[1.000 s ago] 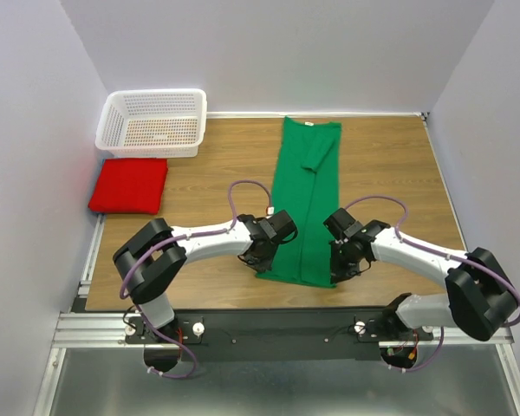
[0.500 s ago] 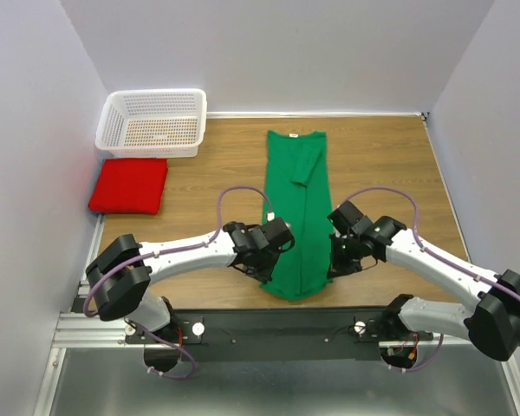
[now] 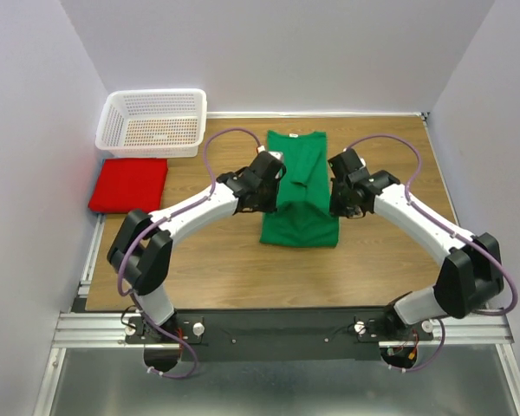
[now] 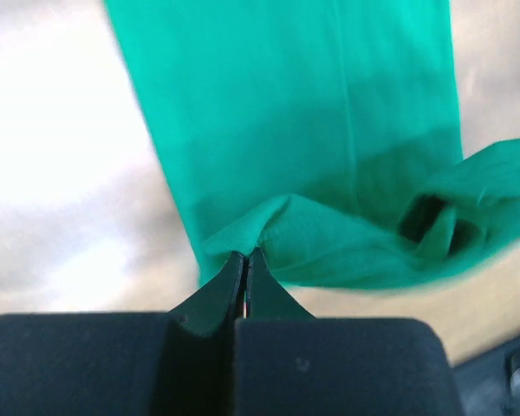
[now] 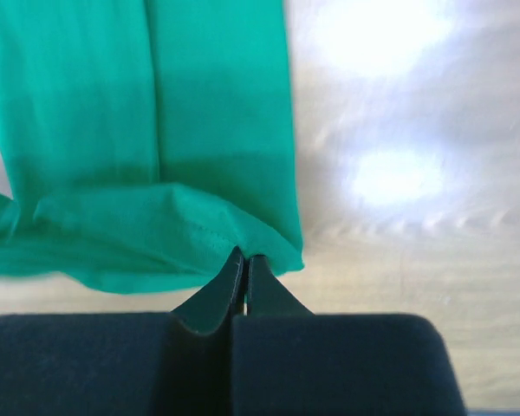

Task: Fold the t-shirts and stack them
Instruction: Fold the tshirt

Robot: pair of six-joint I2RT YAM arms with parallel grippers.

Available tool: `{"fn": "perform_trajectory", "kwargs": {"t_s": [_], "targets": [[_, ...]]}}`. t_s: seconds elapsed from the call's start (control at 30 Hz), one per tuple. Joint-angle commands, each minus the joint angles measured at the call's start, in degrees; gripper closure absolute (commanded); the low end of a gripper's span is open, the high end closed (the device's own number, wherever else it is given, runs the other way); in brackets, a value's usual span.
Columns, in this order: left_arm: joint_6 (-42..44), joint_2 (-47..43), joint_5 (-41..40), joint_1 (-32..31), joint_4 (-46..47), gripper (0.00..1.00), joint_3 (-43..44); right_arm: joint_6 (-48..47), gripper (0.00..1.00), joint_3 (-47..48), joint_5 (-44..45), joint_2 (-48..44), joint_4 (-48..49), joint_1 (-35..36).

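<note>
From above, the green t-shirt [image 3: 299,224] lies in the middle of the table [image 3: 217,264], its near end doubled back, with the left gripper [image 3: 276,180] and right gripper [image 3: 336,194] at its sides; the folded red t-shirt [image 3: 128,185] sits far left, beside the basket [image 3: 152,121]. Left wrist — jaws clamped on a bunched green edge. Right wrist — jaws pinched tight on the green hem.

We stretch both arms forward, left gripper [image 4: 245,257] clamped on the left edge of the green t-shirt [image 3: 300,227], right gripper [image 5: 245,256] clamped on its right edge.
</note>
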Motion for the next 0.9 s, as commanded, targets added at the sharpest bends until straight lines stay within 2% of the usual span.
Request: {"fn": "perform_trajectory", "kwargs": {"t_s": [0.0, 0.27, 0.87], "targets": [[5.2, 4.2, -4.6, 2.5, 3.4, 1.0, 6.0, -4.4, 0.99, 4.7, 4.0, 3.6, 3.8, -2.9], [8.1, 10.0, -5.6, 6.7, 4.9, 1.0, 11.3, -8.1, 0.99, 10.0, 2.6, 10.2, 6.1, -8.9], [10.6, 18.3, -3.9, 10.5, 9.7, 1.0, 15.2, -10.6, 0.99, 17.4, -1.0, 23.5, 10.8, -11.5]]}}
